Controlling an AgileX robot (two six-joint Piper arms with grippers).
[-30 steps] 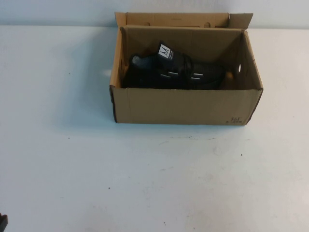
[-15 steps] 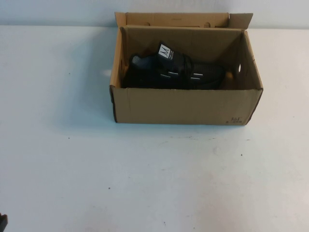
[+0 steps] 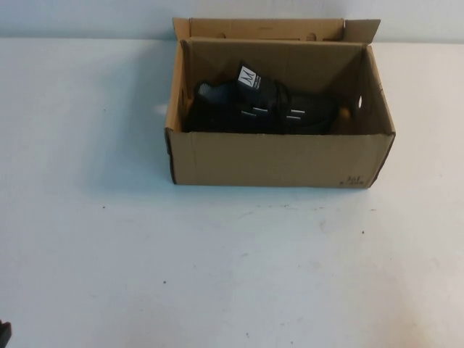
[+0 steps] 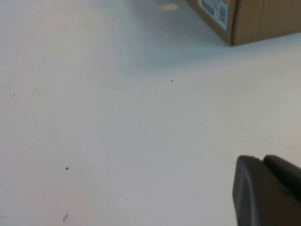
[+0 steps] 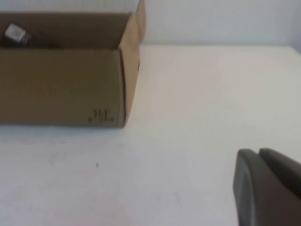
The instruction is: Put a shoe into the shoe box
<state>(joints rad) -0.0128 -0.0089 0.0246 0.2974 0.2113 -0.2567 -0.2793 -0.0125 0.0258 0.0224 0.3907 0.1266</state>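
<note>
The black mesh shoe (image 3: 254,107) lies inside the open brown shoe box (image 3: 279,159) at the far middle of the table, its white tongue label up. The right wrist view shows the box front (image 5: 61,84) and the shoe's label (image 5: 15,33) above its rim. The left wrist view shows a box corner (image 4: 244,19). My left gripper (image 4: 261,159) is shut and empty, low over bare table far from the box; a bit of it shows at the near left corner of the high view (image 3: 3,335). My right gripper (image 5: 257,151) is shut and empty, near the table, right of the box.
The white table (image 3: 217,261) spreads wide around the box. The box's back flap (image 3: 275,29) stands up against the far wall. A printed label (image 4: 214,8) is on the box's left end.
</note>
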